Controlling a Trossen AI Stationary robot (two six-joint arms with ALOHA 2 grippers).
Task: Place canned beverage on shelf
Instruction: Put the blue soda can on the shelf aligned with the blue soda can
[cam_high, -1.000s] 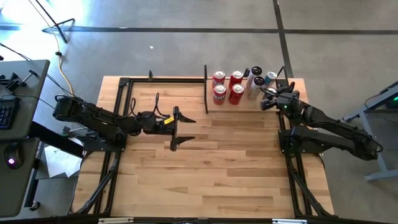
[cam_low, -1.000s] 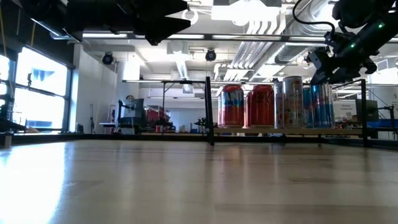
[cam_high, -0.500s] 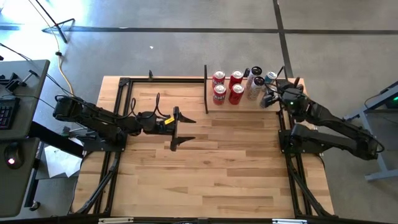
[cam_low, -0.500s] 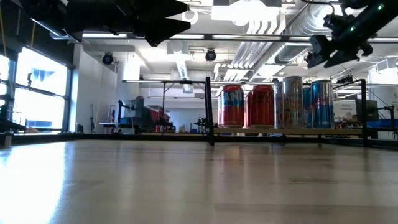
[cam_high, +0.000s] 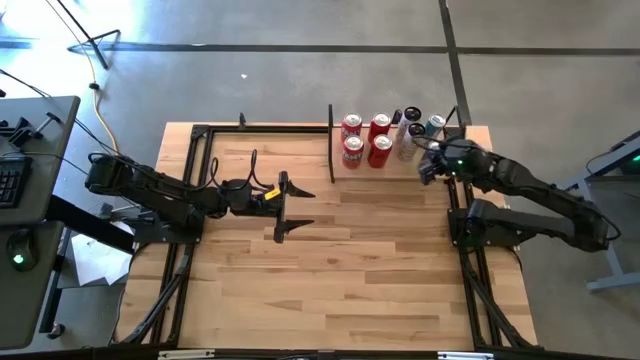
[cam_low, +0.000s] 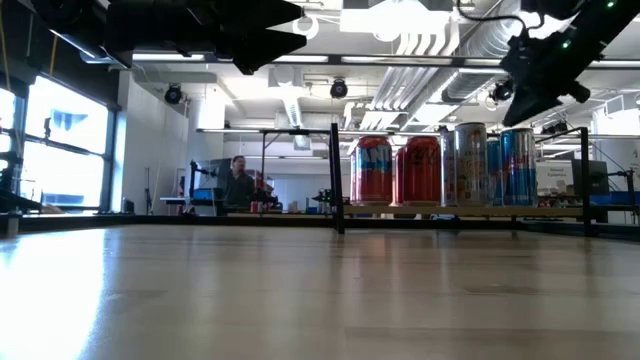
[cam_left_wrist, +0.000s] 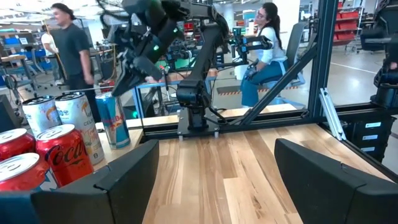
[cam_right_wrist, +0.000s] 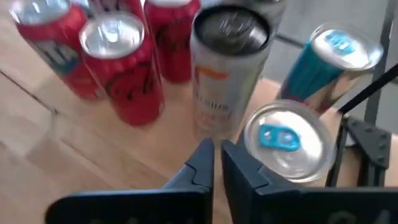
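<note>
Several cans stand upright on their bases on the pale shelf (cam_high: 345, 172) at the table's far right: red ones (cam_high: 379, 150), two white and orange ones (cam_right_wrist: 227, 68) and blue ones (cam_low: 517, 165). My right gripper (cam_right_wrist: 219, 163) hovers shut just above the nearest blue can (cam_right_wrist: 289, 140), touching nothing; in the low view my right gripper (cam_low: 522, 98) is above the can tops. My left gripper (cam_left_wrist: 217, 180) stays open over the table's middle (cam_high: 285, 205), holding nothing.
Thin black posts (cam_low: 337, 180) edge the shelf, one at its left side. The plank tabletop (cam_high: 380, 260) stretches between the arms. People show in the room beyond the table (cam_left_wrist: 267, 43).
My right gripper has let go of the blue can at the shelf's right end, risen clear above the can tops and shut its fingers. The can stays upright on the shelf.
</note>
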